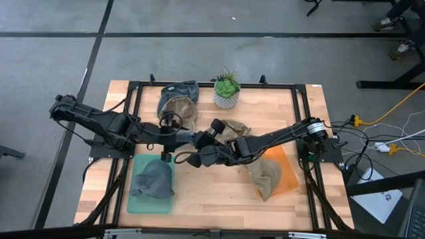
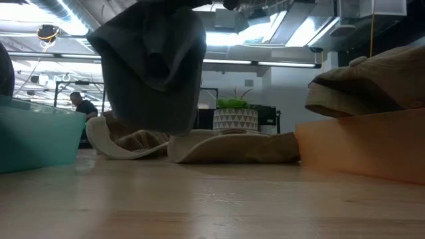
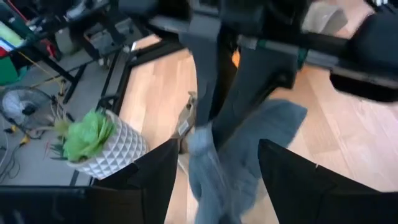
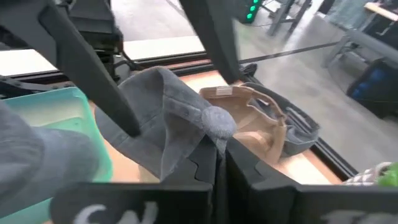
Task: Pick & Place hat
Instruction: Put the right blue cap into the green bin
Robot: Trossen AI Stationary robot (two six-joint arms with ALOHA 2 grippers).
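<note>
A: What is the right gripper (image 4: 219, 163) doing?

B: Its two fingers are pressed tight together on a grey hat (image 4: 168, 115). The hat hangs from them in the air, above the middle of the table (image 1: 219, 192).

A: And the left gripper (image 3: 214, 171)?

B: Its fingers are spread wide, one on each side of the same grey hat (image 3: 239, 149). They are not pinching it.

A: Where do the two grippers meet?

B: In the middle of the table, very close to each other, just beside the green tray (image 1: 136, 199).

A: What is in the green tray?

B: Another grey hat (image 1: 153, 179) lies in it.

A: What else is there?

B: An orange tray (image 1: 289, 176) on the right with a tan hat (image 1: 265, 176) on it. More hats (image 1: 178, 103) lie in a pile at the back. A little plant (image 1: 227, 89) in a white pot stands near them.
</note>
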